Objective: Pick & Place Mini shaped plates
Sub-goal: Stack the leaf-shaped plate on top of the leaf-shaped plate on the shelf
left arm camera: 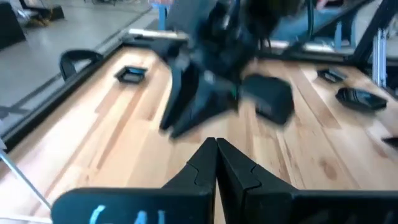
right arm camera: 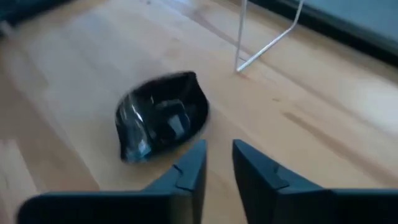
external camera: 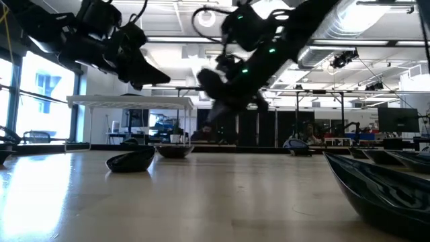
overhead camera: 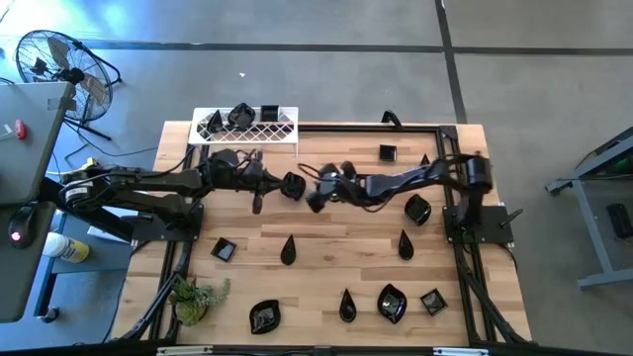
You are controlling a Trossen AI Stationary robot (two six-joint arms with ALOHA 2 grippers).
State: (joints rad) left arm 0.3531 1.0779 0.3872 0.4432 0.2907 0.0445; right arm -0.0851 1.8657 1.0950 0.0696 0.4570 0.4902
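— So where are the tools?

— Both hang over the counter (overhead camera: 326, 237) mid-back, just in front of the white wire rack (overhead camera: 247, 127). My left tool (left arm camera: 216, 163) is pressed fully closed, empty. My right tool (right arm camera: 219, 163) is parted a little, nothing between its fingers.

— The mini shaped plates?

— One black plate (right arm camera: 163, 116) lies on the wood just beyond the right tool — others are scattered about, some in the rack.

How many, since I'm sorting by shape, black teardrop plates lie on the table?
4 glossy black teardrop plates: one left of centre, one right of centre, one at the front edge, one at the back right. Arms may hide more.
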